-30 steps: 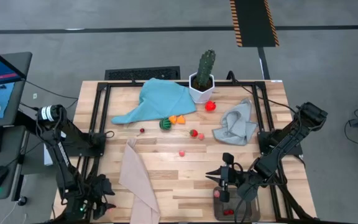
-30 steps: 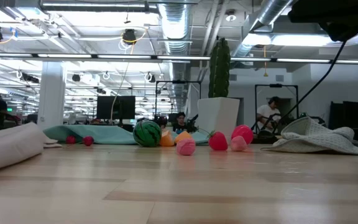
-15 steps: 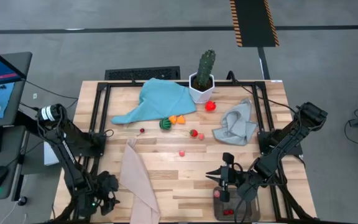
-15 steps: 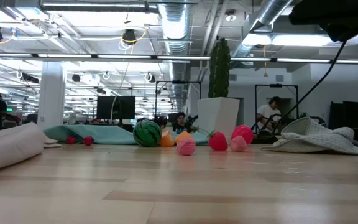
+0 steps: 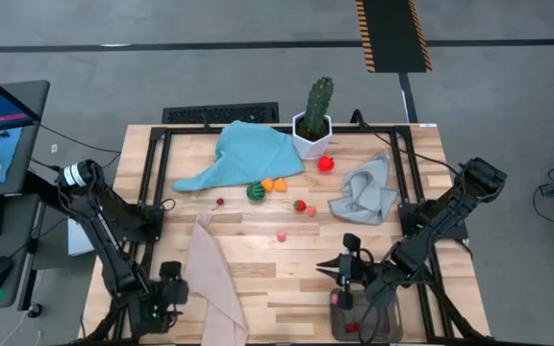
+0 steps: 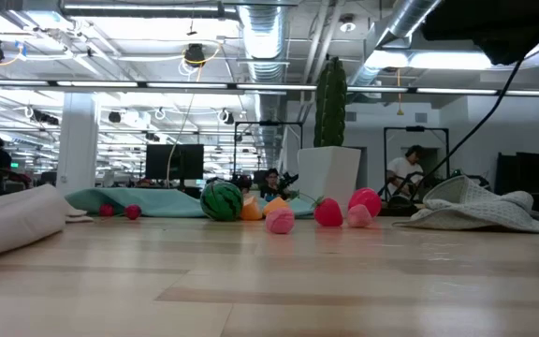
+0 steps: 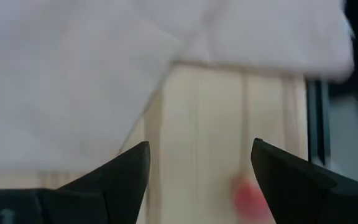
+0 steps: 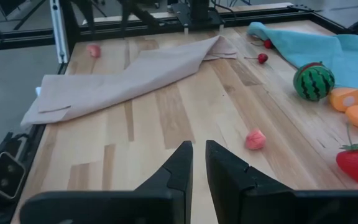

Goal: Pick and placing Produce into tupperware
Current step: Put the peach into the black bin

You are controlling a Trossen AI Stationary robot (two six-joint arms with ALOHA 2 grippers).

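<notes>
The produce lies mid-table: a green striped ball [image 5: 255,191], orange pieces [image 5: 274,185], a strawberry [image 5: 301,206], a pink piece [image 5: 282,235], a red piece [image 5: 326,163] and cherries [image 5: 220,202]. The clear tub [image 5: 373,331] stands at the near edge with red pieces in it. My right gripper [image 5: 347,272] is shut and empty just beyond the tub's far side; its wrist view [image 8: 198,163] looks past the pink piece [image 8: 255,139]. My left gripper [image 5: 167,294] is open and empty [image 7: 197,168] at the near left, over bare wood beside a beige cloth [image 5: 212,279]. Another pink piece [image 7: 248,193] lies close to it.
A teal cloth [image 5: 248,154] lies at the back left, and a grey cloth [image 5: 365,192] lies at the right. A cactus in a white pot [image 5: 314,123] stands at the far edge. Bare wood [image 5: 287,279] lies between the beige cloth and my right gripper.
My left gripper has moved toward the table's right and a little toward the far edge, coming up beside the beige cloth. The produce and cloths have stayed where they were.
</notes>
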